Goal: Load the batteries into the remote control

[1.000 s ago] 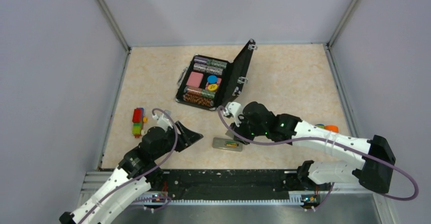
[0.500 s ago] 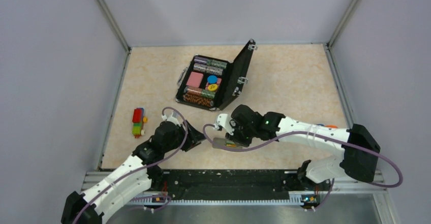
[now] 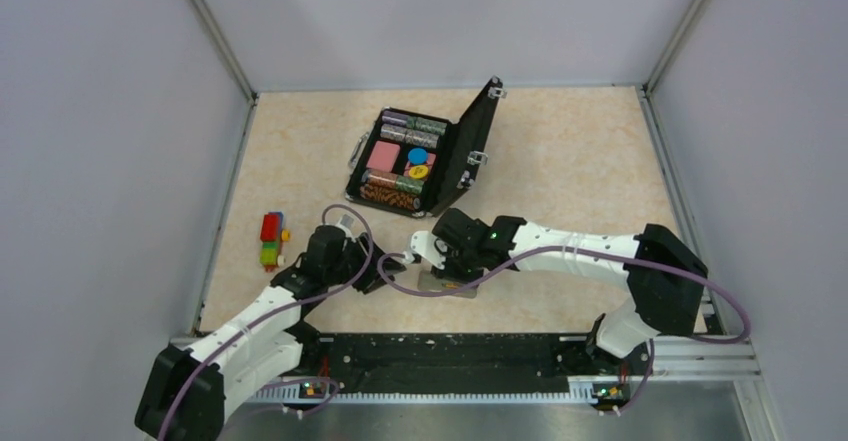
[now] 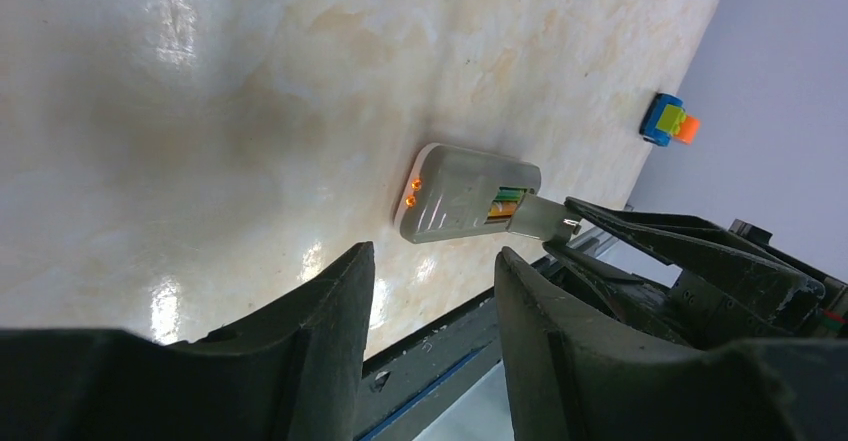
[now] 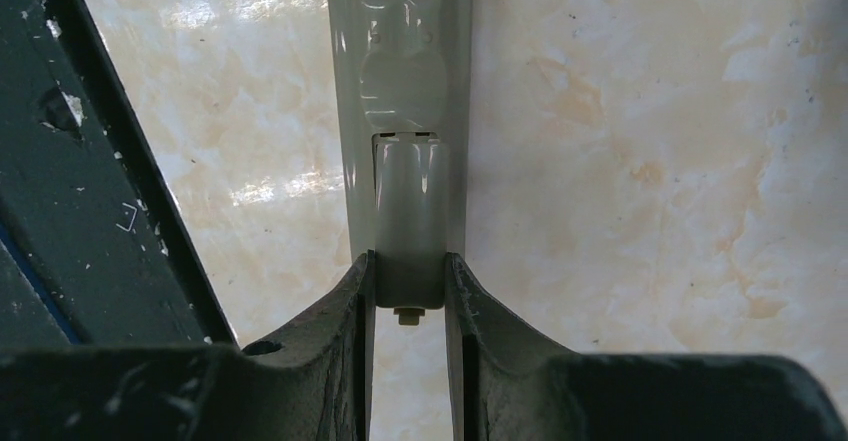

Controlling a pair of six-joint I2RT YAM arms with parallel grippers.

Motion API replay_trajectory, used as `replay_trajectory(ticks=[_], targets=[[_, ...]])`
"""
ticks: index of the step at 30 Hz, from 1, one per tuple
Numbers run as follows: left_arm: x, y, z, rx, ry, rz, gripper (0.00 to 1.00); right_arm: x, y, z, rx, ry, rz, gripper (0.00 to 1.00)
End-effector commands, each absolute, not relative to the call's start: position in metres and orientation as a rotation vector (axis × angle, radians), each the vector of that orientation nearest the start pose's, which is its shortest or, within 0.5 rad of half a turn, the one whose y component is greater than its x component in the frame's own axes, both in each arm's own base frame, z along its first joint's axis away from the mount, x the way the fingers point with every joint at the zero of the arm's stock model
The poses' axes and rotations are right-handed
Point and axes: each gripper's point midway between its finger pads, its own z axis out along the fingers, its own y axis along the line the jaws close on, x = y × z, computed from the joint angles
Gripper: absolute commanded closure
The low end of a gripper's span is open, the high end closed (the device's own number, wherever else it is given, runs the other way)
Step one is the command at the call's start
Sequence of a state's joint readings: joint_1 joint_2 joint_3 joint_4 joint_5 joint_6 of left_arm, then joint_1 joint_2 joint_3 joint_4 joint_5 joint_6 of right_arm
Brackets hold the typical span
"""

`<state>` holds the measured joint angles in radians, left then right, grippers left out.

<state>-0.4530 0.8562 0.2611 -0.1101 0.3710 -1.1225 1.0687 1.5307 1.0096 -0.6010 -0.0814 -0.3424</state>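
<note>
The right gripper (image 5: 408, 266) is closed on the grey cover (image 5: 408, 211) of the battery bay, one finger on each long edge. The cover's end, with a small tab, juts out past the remote's end between the fingers. From the left wrist camera the cover (image 4: 541, 218) sits only partly over the bay, and slivers of orange and green, the batteries (image 4: 506, 200), show in the gap beside it.

The remote (image 5: 404, 71) lies flat on the table (image 3: 560, 161), grey back up, its long axis in line with the right gripper. Two small orange dots glow at its far end in the left wrist view. From above, the remote (image 3: 447, 288) sits near the front edge, just beyond the black rail (image 3: 450, 356), partly hidden under the right gripper (image 3: 440, 261).

The left gripper (image 4: 432, 261) is open and holds nothing. It hangs just above the table, pointing at the remote (image 4: 460, 196) from the other end and apart from it. From above, the left gripper (image 3: 385, 269) is just left of the remote.

Farther back, a black case (image 3: 470, 151) stands open with rolls of chips inside. A block toy (image 3: 271, 239) lies near the left wall. A second small toy (image 4: 668, 121), blue, green and orange, lies beyond the remote in the left wrist view.
</note>
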Motion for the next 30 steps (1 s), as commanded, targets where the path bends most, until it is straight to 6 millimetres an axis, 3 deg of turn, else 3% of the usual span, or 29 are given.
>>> replay_trajectory(ticks=[1,11,30], targets=[[0.193,-0.191,0.090,-0.540,2.390,-1.136,0.48,0.161,0.301,0.077,-1.811,1.999,0.325,0.86],[0.201,-0.170,0.088,-0.611,2.361,-1.042,0.48,0.160,0.296,0.066,-1.846,2.031,0.292,0.86],[0.199,-0.166,0.087,-0.605,2.358,-1.054,0.48,0.163,0.302,0.057,-1.866,2.049,0.279,0.86]])
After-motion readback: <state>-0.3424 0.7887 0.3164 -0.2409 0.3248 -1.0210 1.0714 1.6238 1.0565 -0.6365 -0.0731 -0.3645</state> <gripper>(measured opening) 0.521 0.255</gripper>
